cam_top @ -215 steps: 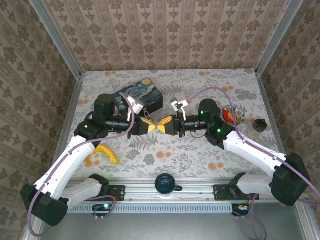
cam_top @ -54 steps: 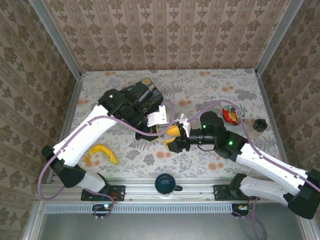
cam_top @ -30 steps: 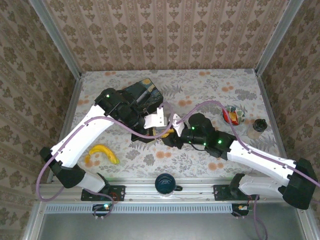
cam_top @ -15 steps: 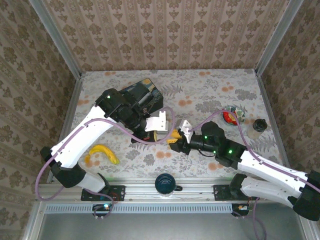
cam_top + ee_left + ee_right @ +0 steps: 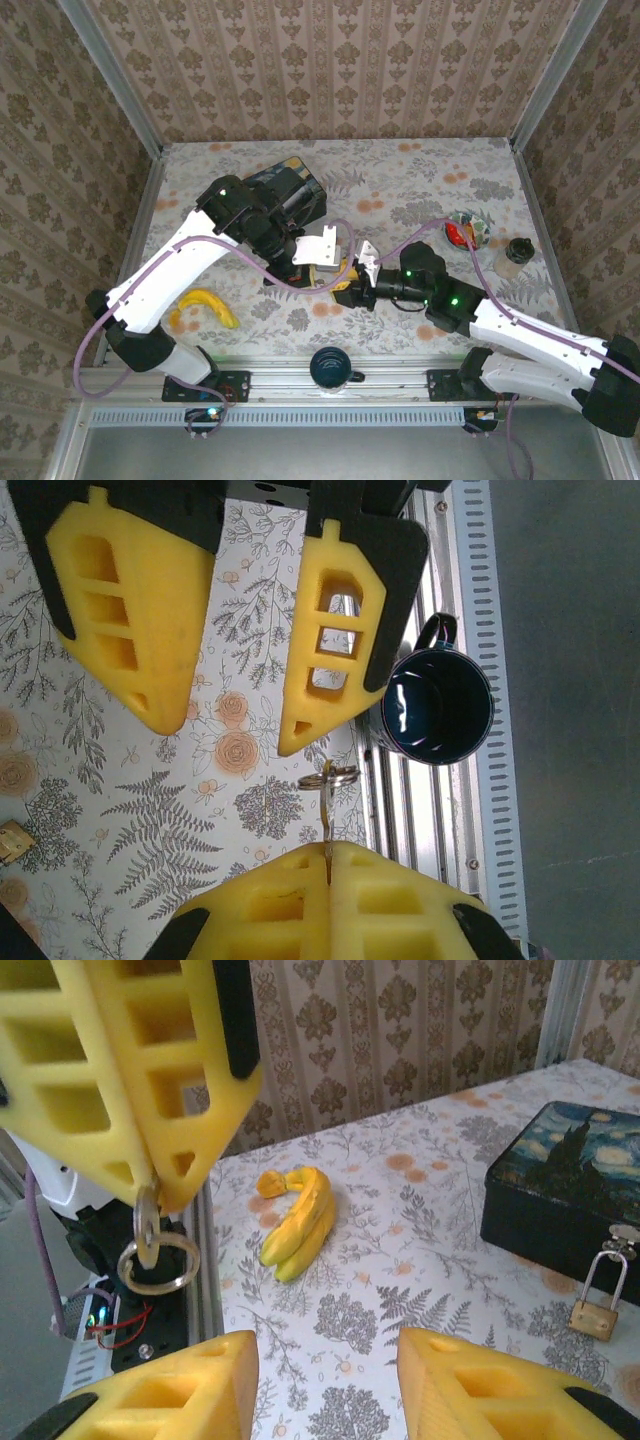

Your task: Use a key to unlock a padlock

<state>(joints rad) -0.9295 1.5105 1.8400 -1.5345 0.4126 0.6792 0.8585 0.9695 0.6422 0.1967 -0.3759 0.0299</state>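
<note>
Where the key sits: pinched by clamped left end effector
Right end effector: parted, empty, beside key

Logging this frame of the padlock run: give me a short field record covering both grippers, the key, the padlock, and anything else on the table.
left gripper: shut, pinching the key, its ring sticking out free
right gripper: open, holding nothing, facing the key
padlock: beside the front of the blue painted box, shackle upright by the latch; cannot tell if it is hooked through
key and padlock: apart, key not inserted
other items: banana, dark mug
</note>
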